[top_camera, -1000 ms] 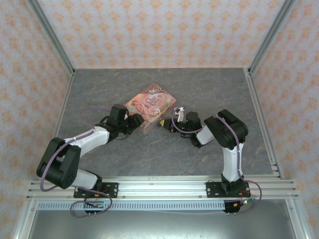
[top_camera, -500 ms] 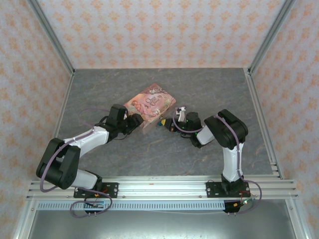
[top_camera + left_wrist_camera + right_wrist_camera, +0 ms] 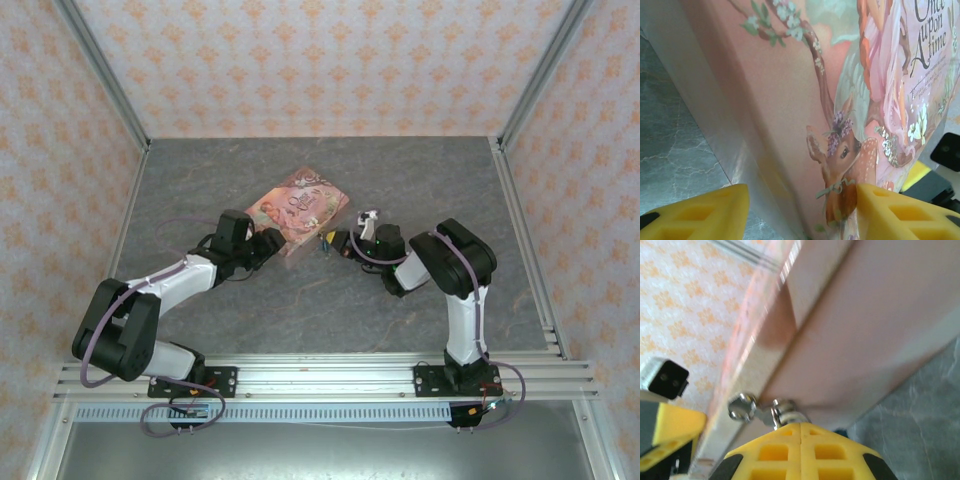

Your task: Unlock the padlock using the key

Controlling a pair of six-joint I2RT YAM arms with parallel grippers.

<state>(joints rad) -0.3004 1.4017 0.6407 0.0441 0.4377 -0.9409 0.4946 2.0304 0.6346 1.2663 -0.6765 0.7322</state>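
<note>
While the left gripper [image 3: 270, 244] sits at the corner of the pink tin [image 3: 298, 207] nearest its own arm, out on the grey bench [image 3: 430, 180], its wrist cam gives a pretty decent look. The yellow fingers [image 3: 700, 212] are spread wide with the tin's corner between them, and the deer-and-flowers lid faces the camera. One finger looks like it's touching the tin down by the deer. The other has a strip of bench showing next to it, so I honestly can't tell if it's squeezing or just straddling. The right gripper [image 3: 338, 243] is down low on the bench just off the side of the tin that faces its arm, pointing at it. From its wrist cam the two yellow fingers are pressed tight together with only a thin seam between them. Right at the tips there's some small shiny silver hardware [image 3: 762, 410] up against the tin's wall. Whether that's the key or the lock's shackle I can't tell, it's too blurry. The padlock [image 3: 325, 240] is a tiny blue speck from the top view, sitting between the right gripper's tips and the tin's edge. There's also a sliver of teal beside the fingers in the close-up.
</note>
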